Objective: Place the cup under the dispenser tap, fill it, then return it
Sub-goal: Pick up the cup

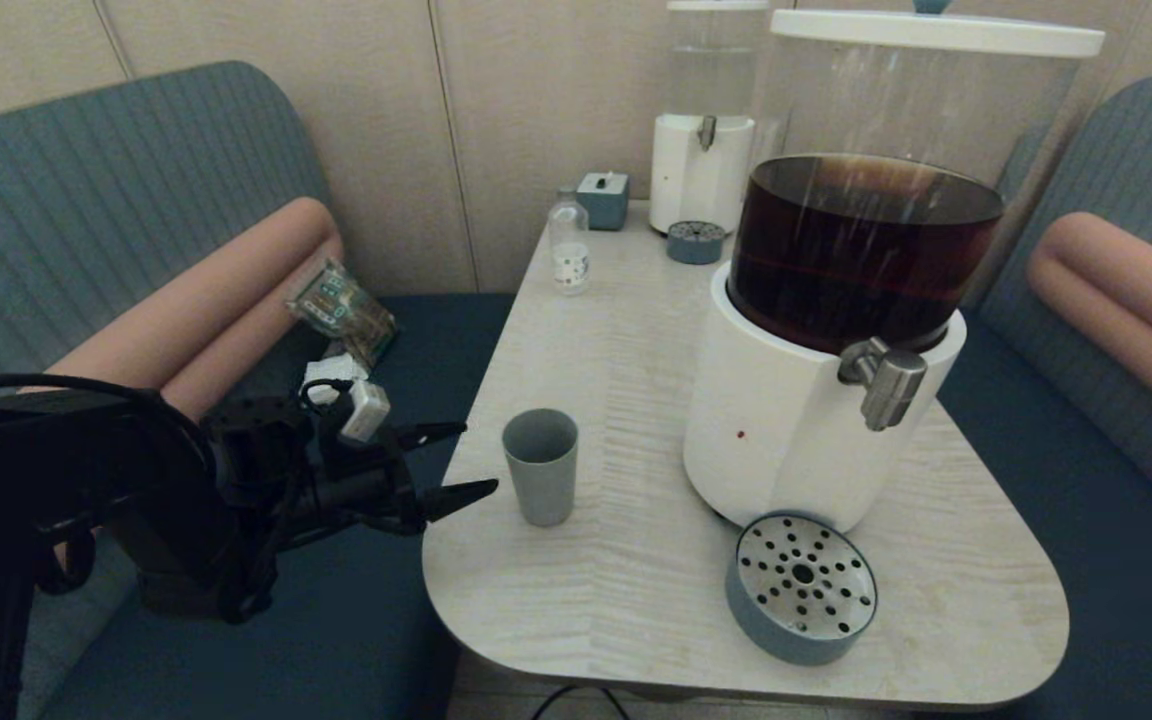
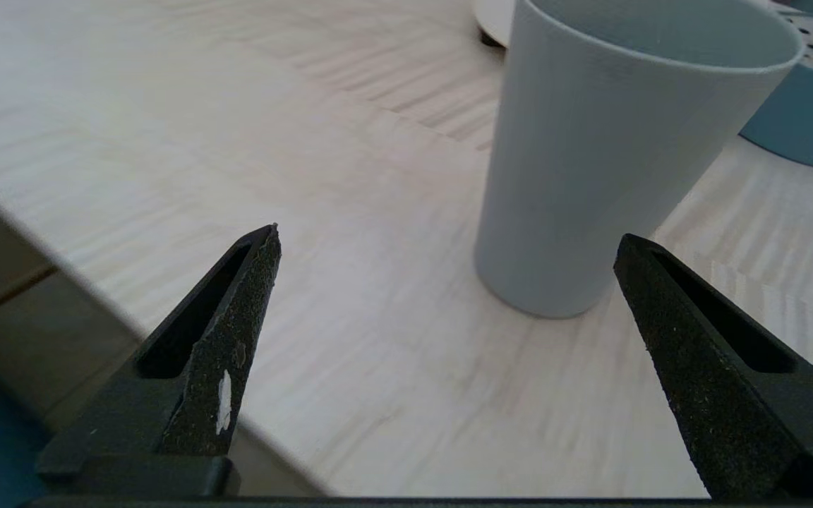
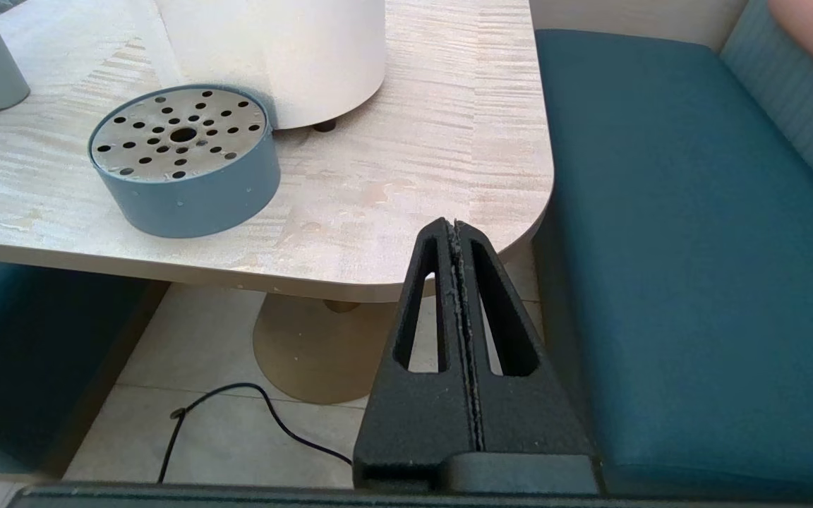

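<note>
The grey-green cup (image 1: 541, 465) stands upright on the pale wood table (image 1: 636, 560), left of the large white-based dispenser (image 1: 796, 420) holding dark brown liquid. Its brushed-metal tap (image 1: 886, 382) sticks out above the round perforated drip tray (image 1: 801, 588). My left gripper (image 1: 461, 460) hovers at the table's left edge, open, a short way from the cup (image 2: 611, 141), nothing between its fingers (image 2: 237, 331). My right gripper (image 3: 454, 226) is shut and empty, held low off the table's near right corner; it does not show in the head view.
At the table's far end stand a smaller dispenser (image 1: 704, 130) with clear liquid, a second drip tray (image 1: 695, 241), a clear glass bottle (image 1: 568, 245) and a small blue box (image 1: 603, 198). Blue sofas flank the table; a packet (image 1: 341, 305) lies on the left seat.
</note>
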`<state>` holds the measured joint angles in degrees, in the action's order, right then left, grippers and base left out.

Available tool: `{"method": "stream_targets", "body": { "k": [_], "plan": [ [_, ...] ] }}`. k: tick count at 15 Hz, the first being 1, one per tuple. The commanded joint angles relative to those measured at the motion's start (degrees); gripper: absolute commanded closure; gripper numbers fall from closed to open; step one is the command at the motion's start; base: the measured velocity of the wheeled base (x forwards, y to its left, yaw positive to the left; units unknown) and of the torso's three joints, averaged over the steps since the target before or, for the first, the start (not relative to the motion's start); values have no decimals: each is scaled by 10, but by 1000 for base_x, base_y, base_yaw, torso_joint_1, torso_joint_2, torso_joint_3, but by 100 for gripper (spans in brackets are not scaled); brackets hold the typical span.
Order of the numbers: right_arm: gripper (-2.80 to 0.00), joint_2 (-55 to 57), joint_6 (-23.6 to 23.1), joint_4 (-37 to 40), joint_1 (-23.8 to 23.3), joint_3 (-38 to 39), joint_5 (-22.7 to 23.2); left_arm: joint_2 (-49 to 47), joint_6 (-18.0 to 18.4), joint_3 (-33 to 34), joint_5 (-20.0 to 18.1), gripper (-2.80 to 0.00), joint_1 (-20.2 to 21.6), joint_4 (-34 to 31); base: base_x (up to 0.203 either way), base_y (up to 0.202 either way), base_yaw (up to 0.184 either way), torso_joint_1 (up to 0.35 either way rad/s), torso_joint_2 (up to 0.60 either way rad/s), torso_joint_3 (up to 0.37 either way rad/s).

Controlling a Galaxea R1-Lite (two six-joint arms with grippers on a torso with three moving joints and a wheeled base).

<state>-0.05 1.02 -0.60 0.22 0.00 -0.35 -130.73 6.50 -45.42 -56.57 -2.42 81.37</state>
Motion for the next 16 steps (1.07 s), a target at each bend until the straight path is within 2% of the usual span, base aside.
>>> {"method": "stream_targets", "body": {
  "k": [1,8,12,16],
  "plan": [
    [0,0,0,0,0,0,0,-9,-1,-10,-4,-280,-7,5,0,0,0,0,0,0],
    [0,0,0,0,0,0,0,-8,-10,-25,-8,-280,-53,5,0,0,0,0,0,0],
    [0,0,0,0,0,0,0,-22,-26,-74,-4,-280,-74,5,0,0,0,0,0,0],
    [0,0,0,0,0,0,0,-42,-32,-96,0,-280,-89,6,0,0,0,0,0,0]
  ]
}}
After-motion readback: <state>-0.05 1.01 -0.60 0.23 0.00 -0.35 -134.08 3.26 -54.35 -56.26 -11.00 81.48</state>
